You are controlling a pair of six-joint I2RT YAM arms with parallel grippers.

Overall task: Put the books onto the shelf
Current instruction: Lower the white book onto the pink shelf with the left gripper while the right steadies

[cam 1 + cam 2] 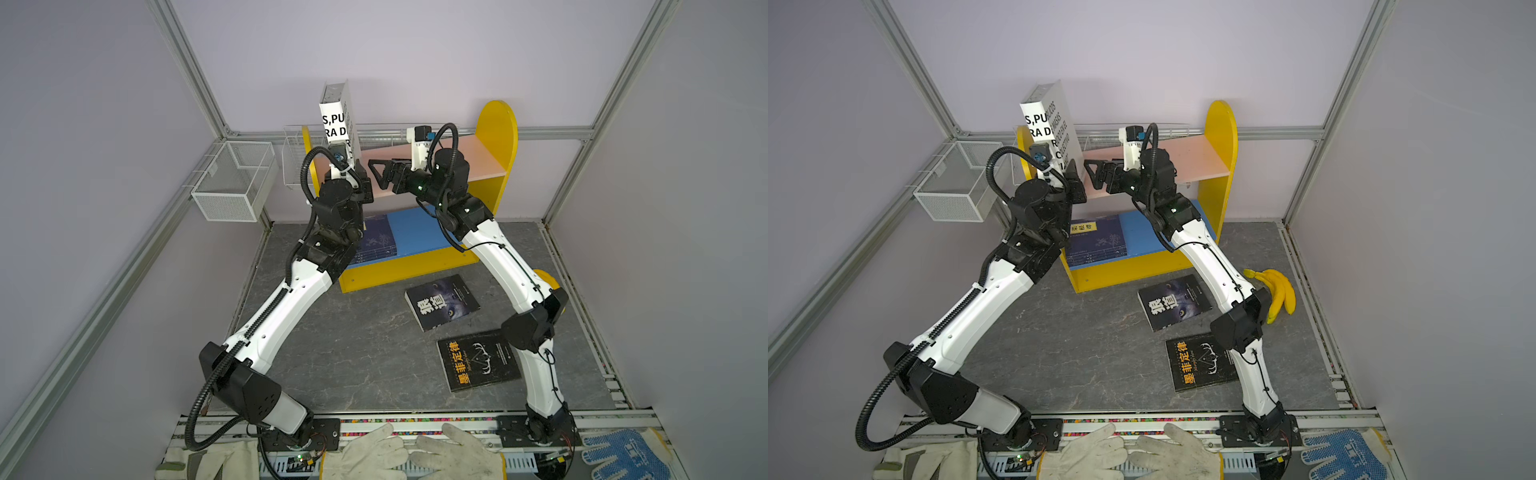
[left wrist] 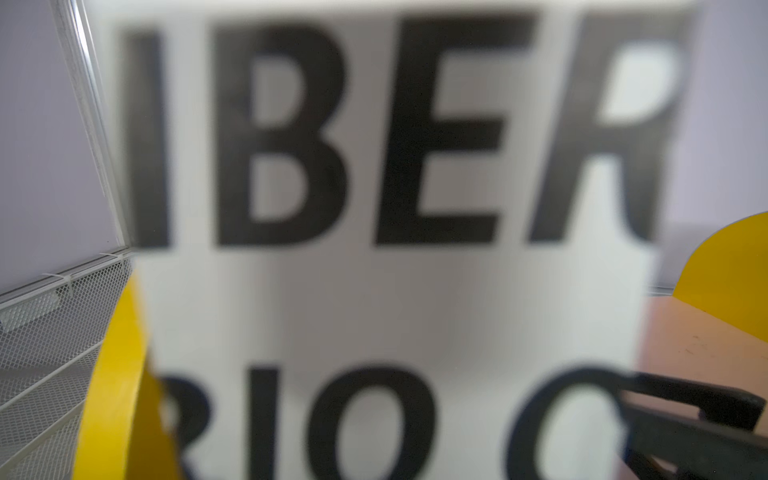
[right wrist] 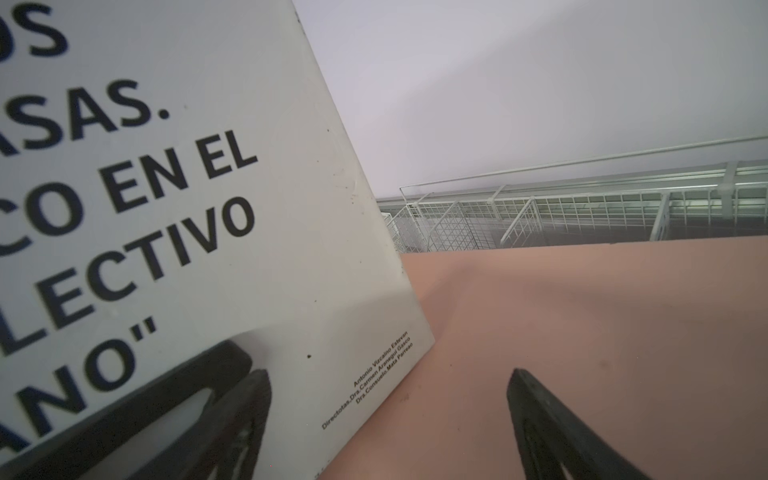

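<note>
White book [image 1: 336,120] stands on end on the pink upper board [image 1: 469,162] of the shelf [image 1: 498,133]. Its long axis is roughly upright, and its lower edge sits right in front of the left pincer [image 1: 1075,183]. It is so close that its blurred lettering fills the left wrist view. Only one finger [image 2: 685,407] shows there, beside the cover's lower corner, so I cannot tell whether that pincer is clamped on the book or has let go. The yellow side panel [image 2: 112,374] rises just beyond the book, on the side away from the right pincer [image 1: 376,174].

The right pincer has its jaws wide apart. One finger [image 3: 232,415] lies low against the printed cover and the other hangs over bare board, so the book is beside it, not between the jaws. The left arm is the nearer one. Any withdrawal probably has to run straight back, or the tall book could topple.

Two black books [image 1: 442,301] lie flat on the bench [image 1: 353,353], well behind and below both pincers. Navy books [image 1: 1096,241] rest on the blue board beneath.
</note>
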